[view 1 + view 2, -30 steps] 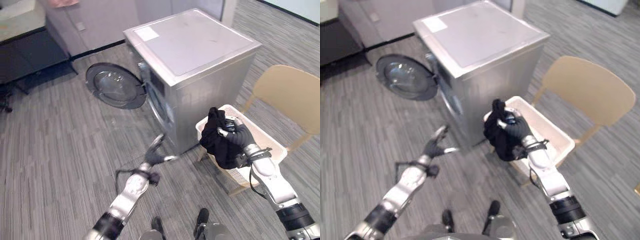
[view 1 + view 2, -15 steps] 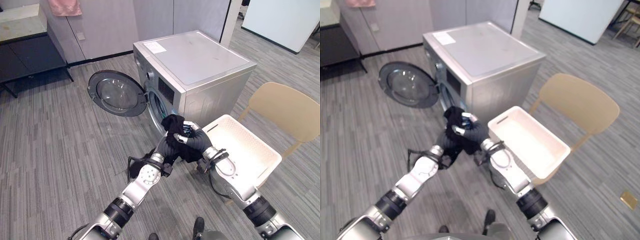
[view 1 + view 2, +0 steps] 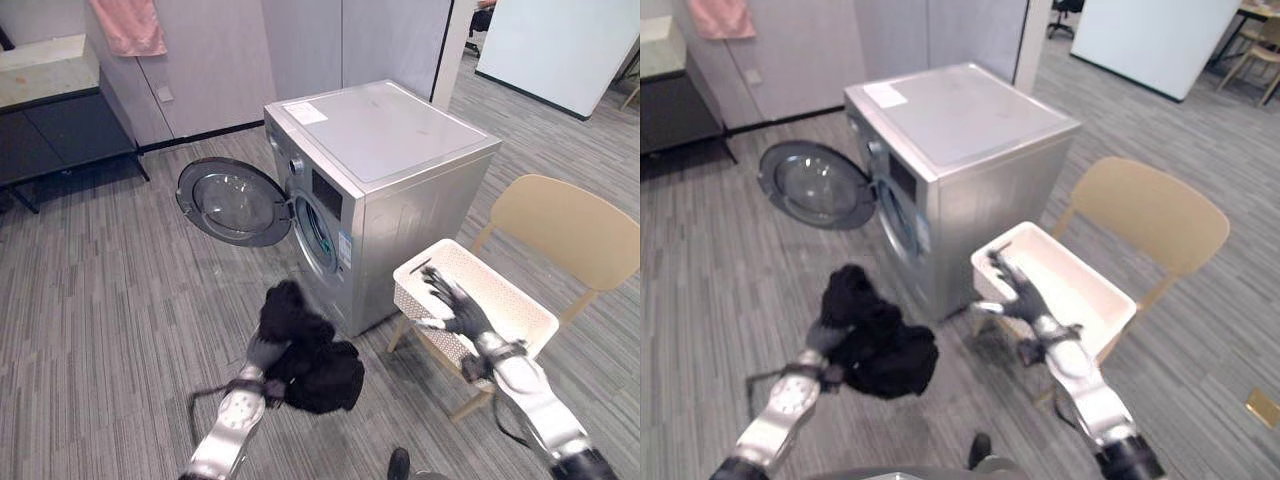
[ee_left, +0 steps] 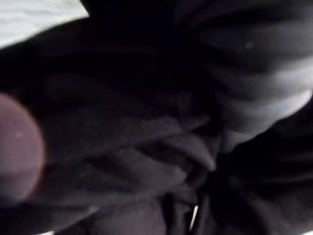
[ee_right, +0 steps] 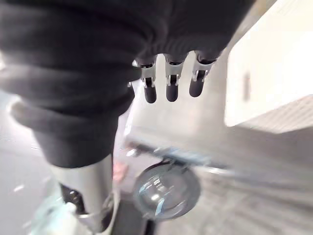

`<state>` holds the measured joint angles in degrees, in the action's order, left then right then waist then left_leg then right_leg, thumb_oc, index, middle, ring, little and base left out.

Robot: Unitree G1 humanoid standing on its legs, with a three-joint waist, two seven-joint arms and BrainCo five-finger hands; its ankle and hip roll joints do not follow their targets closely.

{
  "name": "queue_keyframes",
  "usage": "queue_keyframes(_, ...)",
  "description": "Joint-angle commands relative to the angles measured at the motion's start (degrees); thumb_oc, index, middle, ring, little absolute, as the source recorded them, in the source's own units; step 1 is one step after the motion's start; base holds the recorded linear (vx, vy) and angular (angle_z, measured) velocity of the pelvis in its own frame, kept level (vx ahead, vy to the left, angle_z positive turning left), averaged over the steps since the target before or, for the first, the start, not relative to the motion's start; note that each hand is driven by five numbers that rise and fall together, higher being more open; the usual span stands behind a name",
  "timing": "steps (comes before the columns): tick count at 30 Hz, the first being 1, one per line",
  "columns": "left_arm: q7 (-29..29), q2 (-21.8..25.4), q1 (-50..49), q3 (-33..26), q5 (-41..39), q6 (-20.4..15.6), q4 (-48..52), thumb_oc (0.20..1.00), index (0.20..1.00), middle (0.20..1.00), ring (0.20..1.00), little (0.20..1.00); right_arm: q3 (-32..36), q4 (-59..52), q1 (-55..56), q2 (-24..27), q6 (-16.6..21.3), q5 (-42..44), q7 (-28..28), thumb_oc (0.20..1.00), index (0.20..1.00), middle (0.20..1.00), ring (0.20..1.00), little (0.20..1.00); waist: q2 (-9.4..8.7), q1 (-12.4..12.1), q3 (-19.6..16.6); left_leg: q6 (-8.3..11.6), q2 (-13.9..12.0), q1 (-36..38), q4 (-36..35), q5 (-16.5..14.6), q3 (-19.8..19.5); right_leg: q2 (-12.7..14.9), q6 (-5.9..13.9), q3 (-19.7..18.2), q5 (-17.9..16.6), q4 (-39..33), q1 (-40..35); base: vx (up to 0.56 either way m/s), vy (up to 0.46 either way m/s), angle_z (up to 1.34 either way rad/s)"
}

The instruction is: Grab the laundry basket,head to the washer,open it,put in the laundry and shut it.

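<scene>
Grey striped carpet (image 3: 100, 330) | left hand (image 3: 262, 352) clutching black laundry (image 3: 305, 355) | right hand (image 3: 452, 303) splayed over basket (image 3: 520, 310)

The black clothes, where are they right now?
The black clothes are bunched around the robot's left hand, low over the floor in front of the washer, below its open door and left of the white laundry basket.

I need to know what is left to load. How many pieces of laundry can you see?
1: a bundle of black cloth in the left hand, above the floor before the silver washer with its round door open. The white plastic basket on the tan chair looks empty.
</scene>
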<state>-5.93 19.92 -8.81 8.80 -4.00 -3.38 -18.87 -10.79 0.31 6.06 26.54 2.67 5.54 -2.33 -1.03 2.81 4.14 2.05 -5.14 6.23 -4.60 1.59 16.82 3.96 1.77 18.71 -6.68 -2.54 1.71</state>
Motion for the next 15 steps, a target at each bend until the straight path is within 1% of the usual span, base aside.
queue_keyframes(1,2.1,1.6,1.1,-3.5,-2.5,-2.1,-1.6,0.200,0.200,0.200,0.200,0.200,1.3,3.9,0.0,-2.2,1.5,-1.3,-1.6,1.000,1.000,1.000,1.000,1.000,-2.05,-1.1,0.2,0.57,1.7,-2.3,-0.4,-1.6,-3.3,1.3,4.34,-1.9,11.7,4.6,-5.5,0.00,-0.049,-0.01)
queue_keyframes(3,2.7,0.9,-1.2,-7.1,-4.8,-1.5,-5.3,0.200,0.200,0.200,0.200,0.200,2.2,9.3,1.8,-3.0,0.9,-2.1,-2.3,1.000,1.000,1.000,1.000,1.000,-1.77,-1.5,0.9,0.59,1.8,-2.5,-0.2,-1.4,-3.8,1.3,4.08,-1.5,12.4,5.4,-5.3,-0.01,-0.049,0.02)
queue_keyframes(5,2.6,0.8,-1.8,-9.4,-5.9,-1.0,-8.9,0.200,0.200,0.200,0.200,0.200,2.6,14.2,2.0,-3.6,0.3,-2.1,-2.5,1.000,1.000,1.000,1.000,1.000,-1.50,-1.8,2.1,0.63,1.7,-3.0,0.5,-1.2,-4.3,1.4,3.68,-1.2,13.0,6.6,-4.7,-0.04,-0.043,0.06)
queue_keyframes(7,2.5,0.9,-1.8,-9.9,-5.8,-0.9,-9.9,0.200,0.200,0.200,0.200,0.200,2.7,15.8,1.9,-3.7,0.2,-2.1,-2.5,1.000,1.000,1.000,1.000,1.000,-1.45,-1.9,2.6,0.64,1.7,-3.5,1.3,-1.3,-4.6,1.4,3.60,-1.1,13.1,6.9,-4.4,-0.07,-0.034,0.07)
queue_keyframes(9,1.6,2.1,-0.1,-10.4,-5.9,-0.6,-14.1,0.200,0.200,0.200,0.200,0.200,2.9,24.3,-0.3,-4.3,0.1,-1.0,-0.7,1.000,1.000,1.000,1.000,1.000,-1.67,-2.9,6.0,1.05,1.4,-10.1,9.6,-2.6,-5.9,2.3,2.69,0.6,13.4,7.6,-2.6,-0.18,-0.055,0.24)
queue_keyframes(10,1.6,2.1,-0.1,-10.4,-5.9,-0.7,-14.1,0.200,0.200,0.200,0.200,0.200,2.9,24.4,-0.3,-4.3,0.1,-1.0,-0.7,1.000,1.000,1.000,1.000,1.000,-1.66,-2.8,6.0,1.05,1.4,-10.3,9.7,-2.7,-6.0,2.3,2.69,0.6,13.4,7.7,-2.6,-0.12,-0.026,0.39)
queue_keyframes(12,1.1,2.3,0.6,-10.6,-6.2,-0.5,-15.2,0.200,0.200,0.200,0.200,0.200,2.9,27.0,-1.0,-4.1,0.0,-1.9,0.3,1.000,1.000,1.000,1.000,1.000,-1.95,-3.2,6.9,1.47,0.8,-13.4,13.3,-3.2,-5.4,2.9,2.29,2.6,13.8,7.6,-2.2,-0.04,-0.021,0.52)
queue_keyframes(13,0.9,2.3,0.8,-10.5,-6.5,-0.4,-15.5,0.200,0.200,0.200,0.200,0.200,2.9,28.0,-1.0,-3.9,-0.3,-2.3,0.8,1.000,1.000,1.000,1.000,1.000,-2.08,-3.5,7.0,2.08,0.2,-13.6,13.9,-4.2,-4.8,3.1,2.59,3.1,14.7,7.7,-2.6,0.03,0.007,0.53)
queue_keyframes(14,0.9,2.3,0.8,-10.4,-6.6,-0.4,-15.3,0.200,0.200,0.200,0.200,0.200,2.8,29.2,-1.1,-4.0,-0.5,-2.6,1.2,1.000,1.000,1.000,1.000,1.000,-2.09,-3.7,7.1,2.07,-0.6,-14.2,13.8,-3.8,-3.3,3.4,2.75,4.6,14.6,7.6,-2.7,0.10,0.046,0.53)
queue_keyframes(15,1.1,2.3,0.7,-10.0,-6.4,-0.3,-15.2,0.200,0.200,0.200,0.200,0.200,2.7,29.6,-1.0,-4.0,-0.6,-3.2,1.3,1.000,1.000,1.000,1.000,1.000,-1.98,-3.7,6.7,2.05,-1.2,-14.0,12.3,-3.2,-1.7,3.6,3.10,6.1,14.3,7.1,-3.0,0.08,0.091,0.71)
